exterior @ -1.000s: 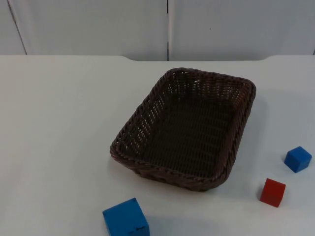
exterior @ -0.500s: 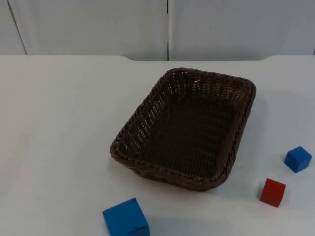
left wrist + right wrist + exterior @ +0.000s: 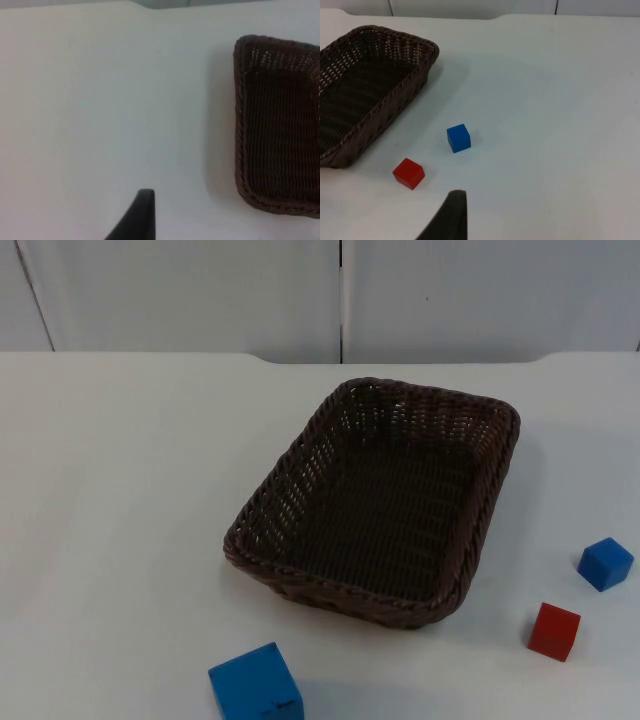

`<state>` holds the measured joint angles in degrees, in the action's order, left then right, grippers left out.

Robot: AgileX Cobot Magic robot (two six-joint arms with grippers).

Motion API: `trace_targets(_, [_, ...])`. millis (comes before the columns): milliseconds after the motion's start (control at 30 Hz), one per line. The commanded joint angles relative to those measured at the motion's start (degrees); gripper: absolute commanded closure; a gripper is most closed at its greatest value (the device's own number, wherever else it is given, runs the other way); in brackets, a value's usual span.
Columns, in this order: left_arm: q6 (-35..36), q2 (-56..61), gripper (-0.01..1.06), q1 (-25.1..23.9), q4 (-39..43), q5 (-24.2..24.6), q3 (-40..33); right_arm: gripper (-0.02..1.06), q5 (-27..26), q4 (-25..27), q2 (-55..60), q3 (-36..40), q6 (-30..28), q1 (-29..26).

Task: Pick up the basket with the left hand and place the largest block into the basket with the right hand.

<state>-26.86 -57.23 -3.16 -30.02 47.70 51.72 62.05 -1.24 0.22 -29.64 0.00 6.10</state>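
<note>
A dark brown wicker basket (image 3: 262, 502) lies with nothing in it at the middle of the white table. The largest block, a big blue cube (image 3: 256, 683), sits at the table's front edge, just in front of the basket's near left corner. My left gripper (image 3: 142, 220) hangs above bare table to the left of the basket (image 3: 239, 125), well apart from it. My right gripper (image 3: 451, 217) hovers over the table to the right of the basket (image 3: 405, 92), near the two small blocks and far from the big blue cube.
A small blue cube (image 3: 605, 563) (image 3: 458, 138) and a small red cube (image 3: 554, 630) (image 3: 409, 173) lie on the table right of the basket. The grey partition wall (image 3: 340, 300) closes off the far edge. Bare table stretches left of the basket.
</note>
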Motion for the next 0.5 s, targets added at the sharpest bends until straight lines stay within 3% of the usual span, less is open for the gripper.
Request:
trace_targets(0, [-0.55, -1.66, 0.07, -0.15, -1.45, 0.6, 1.22, 0.0, -0.21, -0.02, -0.22, 0.06, 0.0, -0.24])
trace_targets(467, [-1.79, -13.73, 0.07, 0.41, -3.61, 3.83, 12.65, 0.0, -0.21, -0.02, -0.22, 0.06, 0.0, -0.24])
